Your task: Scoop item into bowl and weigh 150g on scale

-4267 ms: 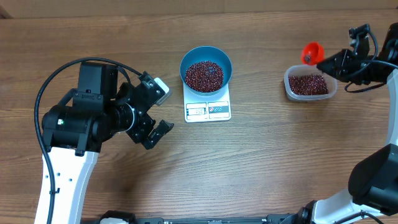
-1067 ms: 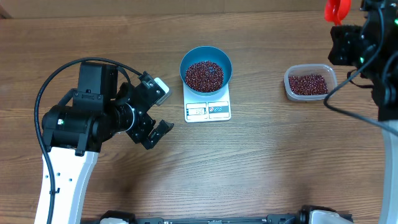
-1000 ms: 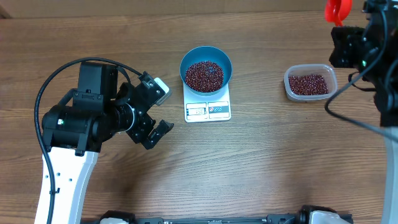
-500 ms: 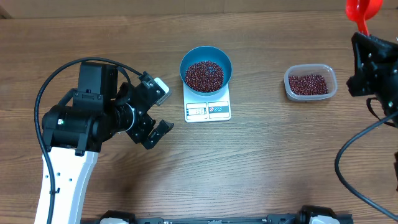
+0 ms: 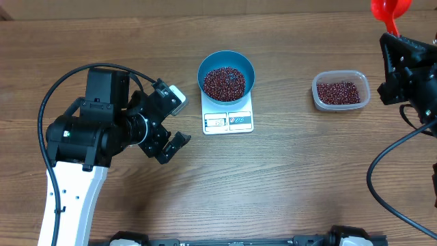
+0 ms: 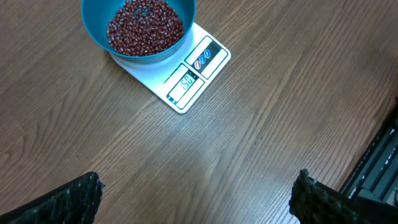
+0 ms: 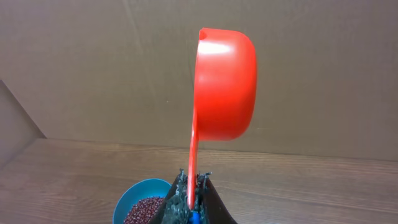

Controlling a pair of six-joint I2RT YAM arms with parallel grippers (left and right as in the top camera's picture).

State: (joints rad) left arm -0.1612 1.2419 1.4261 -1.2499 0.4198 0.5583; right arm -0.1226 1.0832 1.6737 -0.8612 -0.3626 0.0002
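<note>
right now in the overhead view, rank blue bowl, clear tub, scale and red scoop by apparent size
1. blue bowl and clear tub, about alike
2. scale, partly hidden under the bowl
3. red scoop, smallest, though raised nearer the camera and cut by the frame

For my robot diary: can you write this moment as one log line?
left gripper: open, empty | right gripper: shut on red scoop, held upright | blue bowl: on scale, holds red-brown beans
</note>
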